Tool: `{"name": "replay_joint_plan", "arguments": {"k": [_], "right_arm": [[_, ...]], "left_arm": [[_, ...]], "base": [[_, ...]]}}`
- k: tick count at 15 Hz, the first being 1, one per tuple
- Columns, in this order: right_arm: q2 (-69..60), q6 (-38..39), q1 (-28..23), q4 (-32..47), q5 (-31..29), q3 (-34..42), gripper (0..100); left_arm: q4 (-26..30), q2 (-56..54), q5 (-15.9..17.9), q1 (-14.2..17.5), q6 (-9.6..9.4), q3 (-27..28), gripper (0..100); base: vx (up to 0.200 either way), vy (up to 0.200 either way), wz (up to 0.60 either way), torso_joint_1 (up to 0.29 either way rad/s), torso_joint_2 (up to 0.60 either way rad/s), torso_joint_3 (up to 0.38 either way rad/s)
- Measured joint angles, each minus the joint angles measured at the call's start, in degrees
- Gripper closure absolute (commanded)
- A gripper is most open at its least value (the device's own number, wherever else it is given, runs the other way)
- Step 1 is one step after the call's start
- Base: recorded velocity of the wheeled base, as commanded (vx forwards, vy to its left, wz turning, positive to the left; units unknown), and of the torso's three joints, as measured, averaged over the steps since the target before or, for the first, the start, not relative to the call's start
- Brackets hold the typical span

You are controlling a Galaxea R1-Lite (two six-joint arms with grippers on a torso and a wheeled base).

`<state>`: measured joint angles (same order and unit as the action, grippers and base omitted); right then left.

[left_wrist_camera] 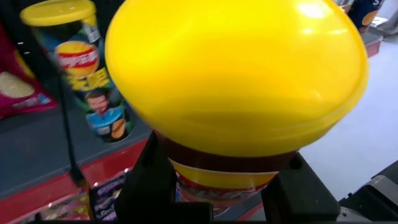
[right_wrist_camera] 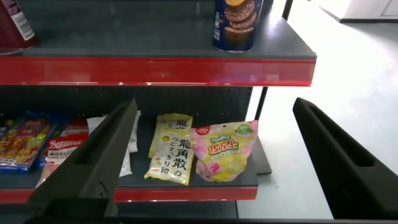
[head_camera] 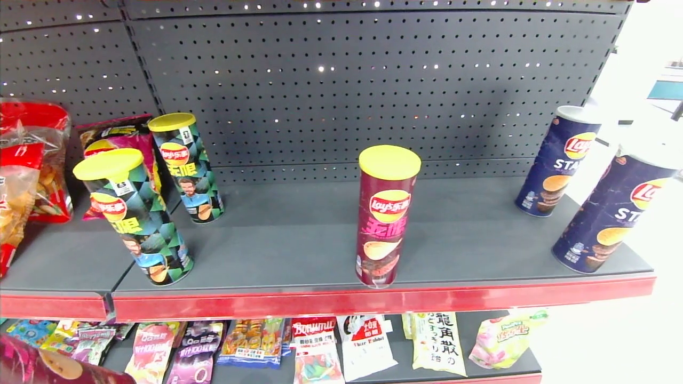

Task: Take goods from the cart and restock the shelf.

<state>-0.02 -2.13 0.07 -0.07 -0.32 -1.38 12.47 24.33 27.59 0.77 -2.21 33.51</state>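
Note:
My left gripper (left_wrist_camera: 224,190) is shut on a maroon chip can with a yellow lid (left_wrist_camera: 236,74); its dark fingers (left_wrist_camera: 149,180) press the can's body from both sides. The held can's lower part (head_camera: 53,368) shows at the bottom left of the head view, below the grey shelf (head_camera: 299,234). A matching maroon can (head_camera: 385,213) stands upright near the shelf's front edge, at the middle. My right gripper (right_wrist_camera: 216,109) hangs open with nothing in it, in front of the lower shelf and below the red shelf edge (right_wrist_camera: 155,70).
Two green cans (head_camera: 136,213) (head_camera: 187,165) stand at the shelf's left, two blue cans (head_camera: 560,160) (head_camera: 613,213) at its right end. Red snack bags (head_camera: 26,170) fill the far left. Bare shelf lies either side of the middle can. Several snack bags (head_camera: 368,346) lie on the lower shelf.

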Motion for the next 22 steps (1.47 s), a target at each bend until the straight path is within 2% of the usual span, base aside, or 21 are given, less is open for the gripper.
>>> {"name": "replay_joint_plan", "arguments": {"k": [2, 12, 18, 22], "right_arm": [[0.0, 0.0, 0.0, 0.0, 0.1, 0.0, 0], [0.0, 1.5, 0.0, 0.1, 1.7, -0.1, 0], [0.0, 2.0, 0.0, 0.1, 3.5, 1.3, 0], [0.0, 2.0, 0.0, 0.1, 3.4, 1.4, 0]], "left_arm": [[0.0, 0.0, 0.0, 0.0, 0.00, 0.1, 100], [-0.6, 3.7, -0.2, 0.0, 0.00, 2.5, 100], [-10.8, 13.6, 0.2, -0.1, -0.02, 3.2, 100], [-11.7, 19.5, 0.0, -0.1, -0.48, 3.3, 100]], "base": [[0.000, 0.000, -0.60, 0.017, 0.00, 0.002], [0.000, 0.000, 0.00, 0.000, 0.00, 0.000], [0.000, 0.000, 0.00, 0.000, 0.00, 0.000], [0.000, 0.000, 0.00, 0.000, 0.00, 0.000]]}}
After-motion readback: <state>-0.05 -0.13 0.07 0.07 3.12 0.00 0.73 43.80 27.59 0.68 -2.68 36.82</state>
